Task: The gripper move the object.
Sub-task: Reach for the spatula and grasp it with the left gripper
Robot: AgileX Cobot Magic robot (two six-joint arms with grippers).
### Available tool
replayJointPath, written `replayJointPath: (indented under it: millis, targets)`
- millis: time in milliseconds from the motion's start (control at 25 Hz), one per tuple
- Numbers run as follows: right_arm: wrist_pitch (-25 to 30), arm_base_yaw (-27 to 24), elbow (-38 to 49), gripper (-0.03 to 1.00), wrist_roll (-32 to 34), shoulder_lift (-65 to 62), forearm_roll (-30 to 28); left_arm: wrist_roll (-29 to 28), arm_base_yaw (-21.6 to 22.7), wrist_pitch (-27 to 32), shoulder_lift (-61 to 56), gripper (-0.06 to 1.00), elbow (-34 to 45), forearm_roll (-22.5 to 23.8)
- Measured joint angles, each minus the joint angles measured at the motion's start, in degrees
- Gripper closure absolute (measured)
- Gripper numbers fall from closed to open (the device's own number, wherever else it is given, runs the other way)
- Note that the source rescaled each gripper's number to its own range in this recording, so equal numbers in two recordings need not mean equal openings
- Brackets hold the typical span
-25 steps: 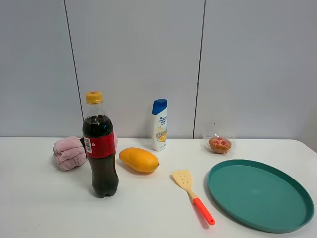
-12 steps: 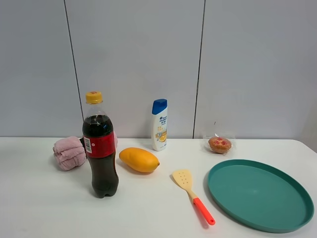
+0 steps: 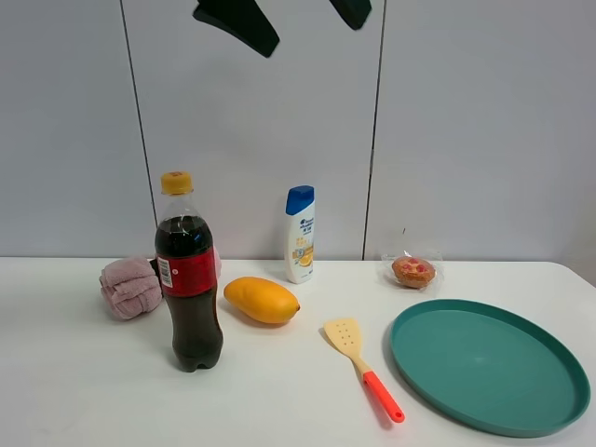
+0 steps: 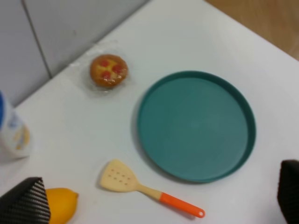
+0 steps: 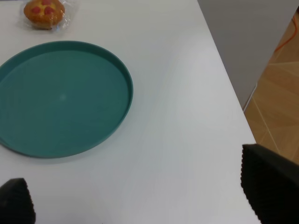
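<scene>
The spatula (image 3: 361, 361), with a pale yellow slotted blade and a red-orange handle, lies flat on the white table (image 3: 279, 400) between the mango (image 3: 262, 300) and the teal plate (image 3: 489, 365). It also shows in the left wrist view (image 4: 140, 186). My left gripper (image 3: 293, 17) hangs high above the table at the top of the exterior view, its two dark fingers (image 3: 238, 24) spread wide and empty. In its own wrist view the left gripper (image 4: 156, 193) looks down on the spatula. My right gripper (image 5: 135, 179) is open and empty over the table's right end.
A cola bottle (image 3: 189, 276), a pink cloth (image 3: 130, 287) and a shampoo bottle (image 3: 300, 235) stand at the back left. A wrapped pastry (image 3: 413, 271) lies behind the plate. The table's right edge (image 5: 229, 93) drops to a wooden floor.
Two dark fingers of the left gripper have come into the top of the exterior view, where none showed before. Nothing on the table has moved.
</scene>
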Motion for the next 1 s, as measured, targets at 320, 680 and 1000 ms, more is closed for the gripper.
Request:
replayJointPath:
  millis: [320, 680, 1000]
  targets:
    - [0.0, 0.0, 0.0, -0.03, 0.0, 0.0, 0.0, -2.3, -4.7, -1.4, 7.2, -0.06, 0.0, 0.1]
    - [0.0, 0.0, 0.0, -0.03, 0.0, 0.0, 0.0, -8.1, -8.1, -5.2, 14.5, -0.06, 0.0, -0.2]
    - [0.0, 0.0, 0.0, -0.03, 0.0, 0.0, 0.0, -10.0, -9.9, -8.6, 18.3, -0.06, 0.0, -0.6]
